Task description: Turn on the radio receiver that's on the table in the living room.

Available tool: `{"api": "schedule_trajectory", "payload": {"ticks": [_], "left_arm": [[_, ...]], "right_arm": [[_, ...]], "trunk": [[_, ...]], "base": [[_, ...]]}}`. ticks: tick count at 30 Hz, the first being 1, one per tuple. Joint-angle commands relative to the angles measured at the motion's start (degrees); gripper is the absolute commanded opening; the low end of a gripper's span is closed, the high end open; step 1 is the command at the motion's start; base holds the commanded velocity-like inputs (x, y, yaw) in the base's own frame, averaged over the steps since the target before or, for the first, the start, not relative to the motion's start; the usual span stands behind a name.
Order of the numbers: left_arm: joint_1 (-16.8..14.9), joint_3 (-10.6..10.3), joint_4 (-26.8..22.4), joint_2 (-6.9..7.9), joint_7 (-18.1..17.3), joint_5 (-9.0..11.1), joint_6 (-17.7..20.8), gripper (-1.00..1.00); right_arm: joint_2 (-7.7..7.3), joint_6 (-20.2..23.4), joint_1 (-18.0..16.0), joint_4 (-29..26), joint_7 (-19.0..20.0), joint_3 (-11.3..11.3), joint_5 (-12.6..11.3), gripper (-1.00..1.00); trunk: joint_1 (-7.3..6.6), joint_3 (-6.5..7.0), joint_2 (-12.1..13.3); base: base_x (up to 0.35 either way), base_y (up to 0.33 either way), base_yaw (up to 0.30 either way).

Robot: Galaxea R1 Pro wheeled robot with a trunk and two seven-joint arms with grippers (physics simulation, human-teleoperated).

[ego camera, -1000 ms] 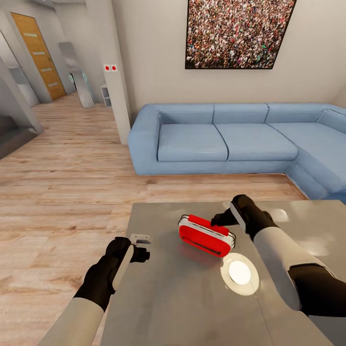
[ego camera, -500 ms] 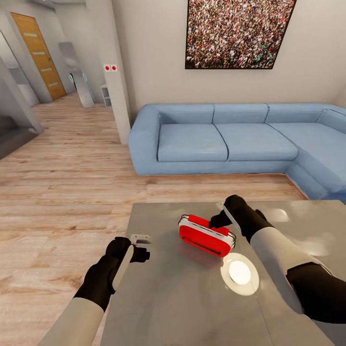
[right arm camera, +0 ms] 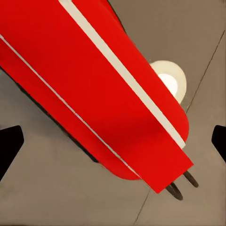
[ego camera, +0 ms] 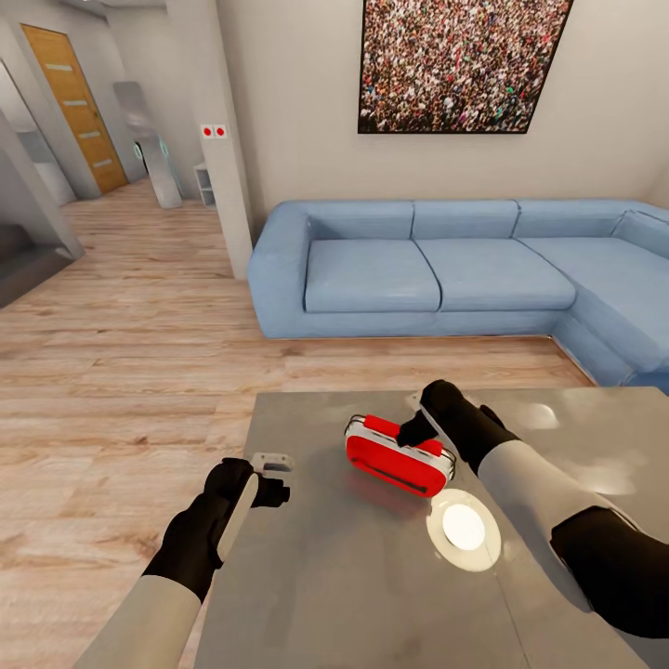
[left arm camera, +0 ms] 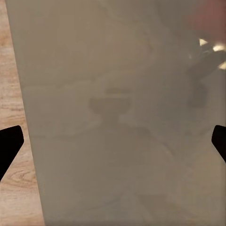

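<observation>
Living room (ego camera: pixel 139 316) floor lies open at 9 o'clock; blue sofa (ego camera: pixel 446 269) blocks 12. Table (ego camera: pixel 372 576) carries the radio receiver (ego camera: pixel 398 455) centrally, a round light reflection (ego camera: pixel 463 528) beside it. Right gripper (ego camera: pixel 413 429), fingers spread, sits over the receiver. Left gripper (ego camera: pixel 271 476), fingers spread, holds nothing at the table's left edge.

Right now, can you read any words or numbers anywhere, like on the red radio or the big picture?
No readable text anywhere.
Radio receiver: plain red and white, with no letters or numbers showing.
Framed picture: a crowd of tiny people, no words.
White wall plate: two red dots, no writing.
Table and sofa: nothing written.
</observation>
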Motion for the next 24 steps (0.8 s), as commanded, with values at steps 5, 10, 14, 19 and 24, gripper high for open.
{"api": "schedule_trajectory", "payload": {"ticks": [5, 10, 14, 19, 24], "left_arm": [[0.0, 0.0, 0.0, 0.0, 0.0, 0.0, 0.03, 1.0], [0.0, 0.0, 0.0, 0.0, 0.0, 0.0, -0.01, 1.0], [0.0, 0.0, 0.0, 0.0, 0.0, 0.0, -0.01, 1.0], [0.0, 0.0, 0.01, 0.0, 0.0, 0.0, -0.01, 1.0], [0.0, 0.0, 0.0, 0.0, 0.0, 0.0, -0.01, 1.0]], "right_arm": [[0.01, -0.02, -0.04, -0.71, 1.96, 1.25, 0.09, 1.0], [1.1, -0.01, -0.01, -1.22, 2.7, 1.87, 0.16, 1.0], [1.37, -0.02, -0.01, -1.31, 2.76, 1.89, 0.18, 1.0], [1.48, 0.0, 0.01, -1.86, 2.78, 2.71, 0.24, 1.0], [1.47, 0.04, 0.02, -2.34, 2.78, 3.41, 0.25, 1.0]], "trunk": [[0.0, 0.0, 0.0], [0.0, 0.0, 0.0], [0.0, 0.0, 0.0], [0.0, 0.0, 0.0], [0.0, 0.0, 0.0]], "base": [[0.0, 0.0, 0.0], [0.0, 0.0, 0.0], [0.0, 0.0, 0.0], [0.0, 0.0, 0.0], [0.0, 0.0, 0.0]]}}
